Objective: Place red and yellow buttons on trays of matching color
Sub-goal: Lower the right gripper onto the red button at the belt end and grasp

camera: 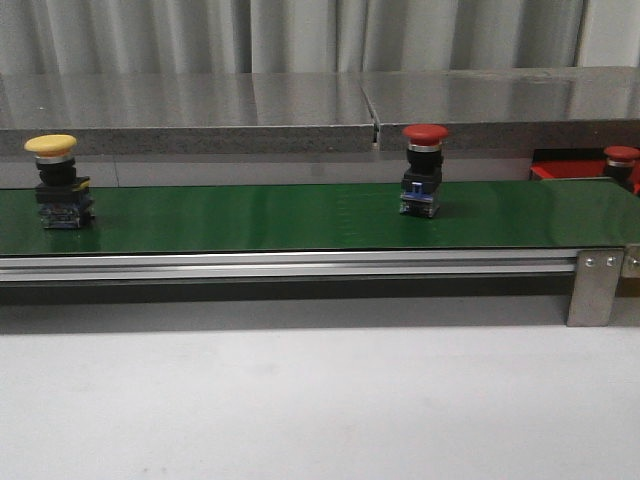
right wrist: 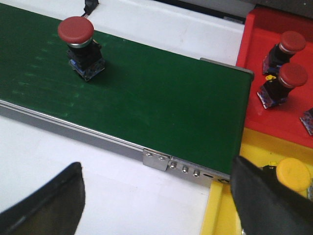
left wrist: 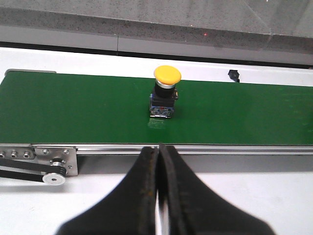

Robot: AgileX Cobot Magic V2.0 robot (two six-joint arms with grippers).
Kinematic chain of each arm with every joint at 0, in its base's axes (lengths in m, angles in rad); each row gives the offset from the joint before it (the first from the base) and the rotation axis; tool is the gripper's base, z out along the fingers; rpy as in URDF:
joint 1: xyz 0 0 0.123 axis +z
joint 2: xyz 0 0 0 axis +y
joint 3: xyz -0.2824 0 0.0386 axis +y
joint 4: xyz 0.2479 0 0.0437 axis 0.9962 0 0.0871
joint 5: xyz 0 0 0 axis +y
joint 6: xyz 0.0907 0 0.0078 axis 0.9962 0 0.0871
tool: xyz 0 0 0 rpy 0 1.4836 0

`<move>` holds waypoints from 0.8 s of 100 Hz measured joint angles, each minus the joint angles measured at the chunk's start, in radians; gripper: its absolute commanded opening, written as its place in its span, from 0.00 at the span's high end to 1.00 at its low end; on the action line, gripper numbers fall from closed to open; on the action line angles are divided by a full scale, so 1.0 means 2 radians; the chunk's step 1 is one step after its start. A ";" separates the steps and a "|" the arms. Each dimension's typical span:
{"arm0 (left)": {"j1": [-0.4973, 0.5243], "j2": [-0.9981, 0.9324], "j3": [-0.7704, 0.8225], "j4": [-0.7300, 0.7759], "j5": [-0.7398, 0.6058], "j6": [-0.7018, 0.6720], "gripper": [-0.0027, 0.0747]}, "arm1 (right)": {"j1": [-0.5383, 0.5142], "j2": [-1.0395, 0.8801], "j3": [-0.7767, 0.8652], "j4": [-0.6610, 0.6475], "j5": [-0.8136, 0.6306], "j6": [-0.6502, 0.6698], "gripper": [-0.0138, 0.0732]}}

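Note:
A yellow button (camera: pixel 52 175) stands upright on the green belt (camera: pixel 250 215) at the far left; it also shows in the left wrist view (left wrist: pixel 165 92). A red button (camera: pixel 423 165) stands on the belt right of centre, and shows in the right wrist view (right wrist: pixel 80 46). The red tray (right wrist: pixel 254 54) holds at least three buttons (right wrist: pixel 286 46) (right wrist: pixel 286 83); one (camera: pixel 622 160) peeks in at the front view's right edge. A yellow tray (right wrist: pixel 220 210) holds a yellow button (right wrist: pixel 293 174). My left gripper (left wrist: pixel 159 149) is shut and empty, short of the belt. My right gripper (right wrist: pixel 156 196) is open and empty over the white table.
The belt's aluminium rail (camera: pixel 290 265) runs along its near side with a bracket (camera: pixel 597 285) at the right end. A grey stone ledge (camera: pixel 300 110) lies behind the belt. White tabletop (camera: pixel 300 400) lies in front. A belt pulley (left wrist: pixel 54 177) shows at the left end.

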State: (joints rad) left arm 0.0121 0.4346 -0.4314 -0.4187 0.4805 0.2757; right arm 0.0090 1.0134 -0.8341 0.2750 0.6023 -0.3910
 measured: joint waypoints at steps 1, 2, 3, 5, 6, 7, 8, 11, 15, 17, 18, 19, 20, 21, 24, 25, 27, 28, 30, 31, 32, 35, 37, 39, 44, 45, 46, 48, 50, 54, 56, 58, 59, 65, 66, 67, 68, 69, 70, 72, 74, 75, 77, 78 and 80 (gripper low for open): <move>0.000 0.000 0.000 0.000 0.000 0.000 0.99 | 0.000 0.006 -0.003 0.000 0.001 0.000 0.16; 0.000 0.000 0.000 0.000 0.000 0.000 0.99 | 0.000 0.009 -0.005 0.000 0.001 0.000 0.16; 0.000 0.000 0.000 0.000 0.000 0.000 0.99 | 0.000 0.012 -0.007 0.000 0.003 0.000 0.16; 0.000 0.000 0.000 0.000 0.000 0.000 0.99 | 0.000 0.021 -0.012 0.000 0.006 0.000 0.16; 0.000 0.000 0.000 0.000 0.000 0.000 0.99 | 0.000 0.028 -0.015 0.000 0.006 0.000 0.16; 0.000 0.000 0.000 0.000 0.000 0.000 0.99 | 0.000 0.031 -0.017 0.000 0.007 0.000 0.16; 0.000 0.000 0.000 0.000 0.000 0.000 0.99 | 0.000 0.037 -0.021 0.000 0.008 0.000 0.16; 0.000 0.000 0.000 0.000 0.000 0.000 0.99 | 0.000 0.050 -0.028 0.001 0.010 0.000 0.16; 0.000 0.000 0.000 0.000 0.000 0.000 0.99 | 0.000 0.069 -0.038 0.001 0.013 0.000 0.16; 0.000 0.000 0.000 0.000 0.000 0.000 0.99 | 0.001 0.075 -0.042 0.001 0.014 0.000 0.16; 0.000 0.000 0.000 0.000 0.000 0.000 0.99 | 0.001 0.082 -0.046 0.001 0.014 0.000 0.16; 0.000 0.000 0.000 0.000 0.000 0.000 0.99 | 0.002 0.085 -0.047 0.001 0.016 0.000 0.16; 0.000 0.000 0.000 0.000 0.000 0.000 0.99 | 0.002 0.091 -0.051 0.001 0.016 0.000 0.16; 0.000 0.000 0.000 0.000 0.000 0.000 0.99 | 0.002 0.094 -0.053 0.001 0.016 0.000 0.16; 0.000 0.000 0.000 0.000 0.000 0.000 0.99 | 0.004 0.107 -0.060 0.001 0.018 0.000 0.16; 0.000 0.000 0.000 0.000 0.000 0.000 0.99 | 0.006 0.113 -0.064 0.001 0.018 0.000 0.16; 0.000 0.000 0.000 0.000 0.000 0.000 0.99 | 0.007 0.122 -0.069 0.001 0.018 0.000 0.16; 0.000 0.000 0.000 0.000 0.000 0.000 0.99 | 0.008 0.126 -0.071 0.001 0.019 0.000 0.16; 0.000 0.000 0.000 0.000 0.000 0.000 0.99 | 0.010 0.135 -0.077 0.001 0.019 0.000 0.16; 0.000 0.000 0.000 0.000 0.000 0.000 0.99 | 0.011 0.138 -0.079 0.001 0.020 0.000 0.16; 0.000 0.000 0.000 0.000 0.000 0.000 0.99 | 0.013 0.144 -0.083 0.001 0.020 0.000 0.16; 0.000 0.000 0.000 0.000 0.000 0.000 0.99 | 0.017 0.155 -0.091 0.001 0.020 0.000 0.16; 0.000 0.000 0.000 0.000 0.000 0.000 0.99 | 0.020 0.164 -0.096 0.001 0.021 0.000 0.16; 0.000 0.000 0.000 0.000 0.000 0.000 0.99 | 0.023 0.172 -0.102 0.001 0.021 0.000 0.16; 0.000 0.000 0.000 0.000 0.000 0.000 0.99 | 0.030 0.192 -0.115 0.001 0.021 0.000 0.16; 0.000 0.000 0.000 0.000 0.000 0.000 0.99 | 0.031 0.194 -0.116 0.001 0.021 0.000 0.16; 0.000 0.000 0.000 0.000 0.000 0.000 0.99 | 0.032 0.200 -0.120 0.001 0.021 0.000 0.16; 0.000 0.000 0.000 0.000 0.000 0.000 0.99 | 0.034 0.208 -0.126 0.001 0.022 0.000 0.16; 0.000 0.000 0.000 0.000 0.000 0.000 0.99 | 0.036 0.216 -0.132 0.001 0.022 0.000 0.16; 0.000 0.000 0.000 0.000 0.000 0.000 0.99 | 0.040 0.229 -0.141 0.001 0.023 0.000 0.16; 0.000 0.000 0.000 0.000 0.000 0.000 0.99 | 0.042 0.237 -0.147 0.001 0.023 0.000 0.16; 0.000 0.000 0.001 0.000 0.000 0.000 0.99 | 0.043 0.245 -0.152 0.001 0.024 0.000 0.16; 0.000 0.000 0.001 0.000 0.000 0.000 0.99 | 0.044 0.247 -0.154 0.001 0.024 0.000 0.16; 0.000 0.000 0.001 0.000 0.000 0.000 0.99 | 0.048 0.269 -0.171 0.001 0.026 0.000 0.16; 0.000 0.000 0.001 0.000 0.000 0.000 0.99 | 0.049 0.271 -0.173 0.001 0.026 0.000 0.16; 0.000 0.000 0.001 0.000 0.000 0.000 0.99 | 0.049 0.276 -0.176 0.001 0.027 0.000 0.16; 0.000 0.000 0.001 0.000 0.000 0.000 0.99 | 0.050 0.278 -0.178 0.001 0.027 0.000 0.16; 0.000 0.000 0.001 0.000 0.000 0.000 0.99 | 0.050 0.282 -0.182 0.001 0.027 0.000 0.16; 0.000 0.000 0.001 0.000 0.000 0.000 0.99 | 0.052 0.284 -0.183 0.001 0.027 0.000 0.16; 0.000 0.000 0.001 0.000 0.000 0.000 0.99 | 0.053 0.291 -0.188 0.001 0.027 0.000 0.16; 0.000 0.000 0.001 0.000 0.000 0.000 0.99 | 0.054 0.297 -0.194 0.001 0.027 0.000 0.16; 0.000 0.000 0.001 0.000 0.000 0.000 0.99 | 0.054 0.300 -0.195 0.001 0.027 0.000 0.16; 0.000 0.000 0.001 0.000 0.000 0.000 0.99 | 0.055 0.306 -0.200 0.001 0.027 0.000 0.16; 0.000 0.000 0.001 0.000 0.000 0.000 0.99 | 0.056 0.310 -0.204 0.001 0.027 0.000 0.16; 0.000 0.000 0.001 0.000 0.000 0.000 0.99 | 0.057 0.316 -0.207 0.001 0.027 -0.001 0.16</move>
State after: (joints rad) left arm 0.0121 0.4346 -0.4299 -0.4187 0.4805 0.2757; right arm 0.1221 1.6452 -1.2485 0.2774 0.6571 -0.3927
